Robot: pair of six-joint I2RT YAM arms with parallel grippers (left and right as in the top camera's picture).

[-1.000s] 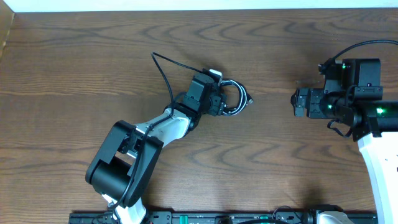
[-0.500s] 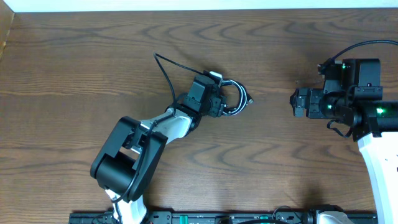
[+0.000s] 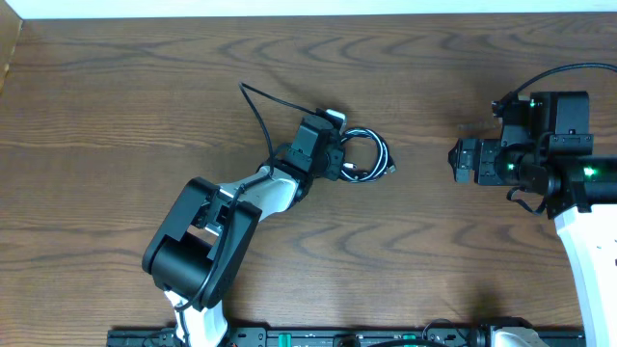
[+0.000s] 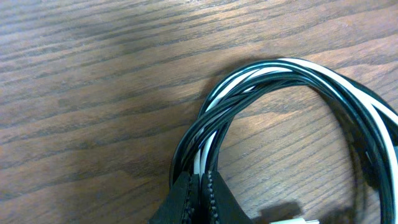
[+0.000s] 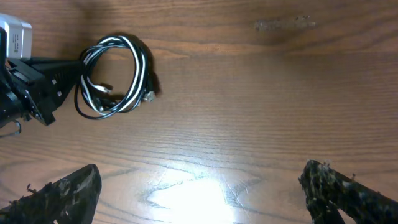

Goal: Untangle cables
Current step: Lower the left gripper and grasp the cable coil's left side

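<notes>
Because the left gripper (image 4: 198,186) is clamped on the near edge of the coil (image 4: 273,70), the loop extends off to its right, flat on the table (image 3: 145,87). The right gripper (image 3: 455,162) faces the coil's far edge from well apart, with bare wood between. Its fingers (image 5: 62,193) are spread wide and hold nothing. The coil is near-round, so no long axis governs; judged from this layout, the free far edge is the part to take next.

The left wrist view shows black and white strands entering the closed pads, a contact the overhead view hides under the wrist. The right wrist view alone shows the whole loop, with 1 plug end (image 5: 151,93) on the edge farthest from the left gripper.
</notes>
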